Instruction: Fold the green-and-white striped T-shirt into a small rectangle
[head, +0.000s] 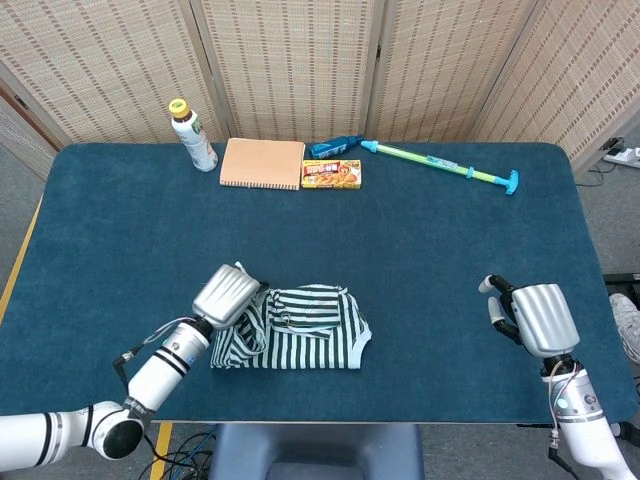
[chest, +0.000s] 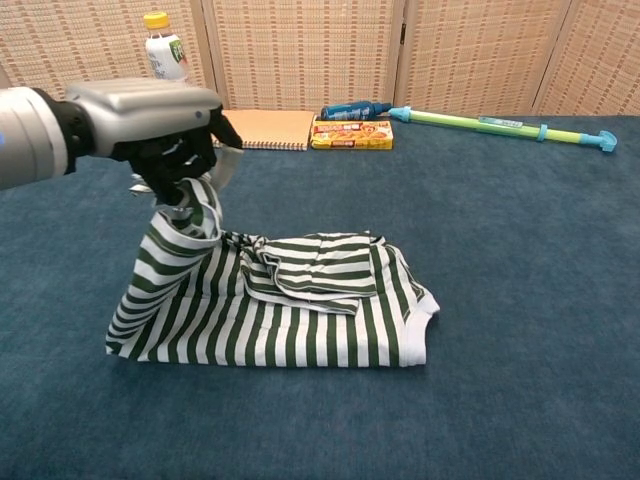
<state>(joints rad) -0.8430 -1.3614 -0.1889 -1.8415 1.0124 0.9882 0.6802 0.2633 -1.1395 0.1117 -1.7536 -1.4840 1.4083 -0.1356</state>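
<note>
The green-and-white striped T-shirt lies near the table's front edge, folded into a long band with a sleeve tucked on top. My left hand grips the shirt's left end and holds it lifted above the table, so the cloth rises in a tent toward the middle. My right hand hovers over the table at the front right, well away from the shirt, fingers curled with nothing in them. The chest view does not show the right hand.
Along the back edge stand a drink bottle, a tan spiral notebook, a small snack box, a blue tube and a green-and-blue water squirter. The table is covered in dark blue cloth.
</note>
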